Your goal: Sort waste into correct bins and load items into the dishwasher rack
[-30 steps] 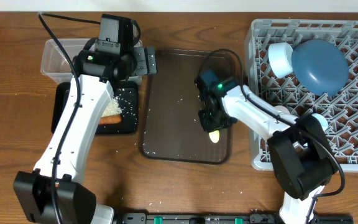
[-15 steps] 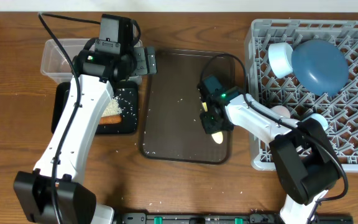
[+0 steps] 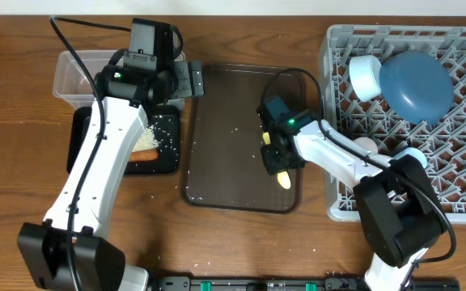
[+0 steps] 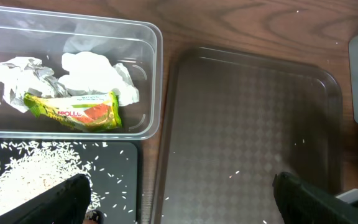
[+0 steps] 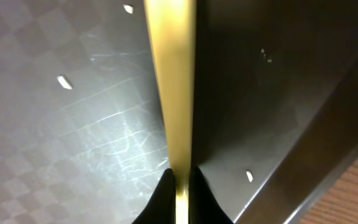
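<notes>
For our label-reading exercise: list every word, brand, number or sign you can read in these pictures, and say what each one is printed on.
Wrapper in the clear tub: red lettering on a yellow-green print, too blurred to read.
No lettering shows on the serving tray, the black tub, the rack or the spoon.

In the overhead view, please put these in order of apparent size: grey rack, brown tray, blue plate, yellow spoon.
1. grey rack, though it runs to the frame edge
2. brown tray
3. blue plate
4. yellow spoon, partly covered by the right gripper
</notes>
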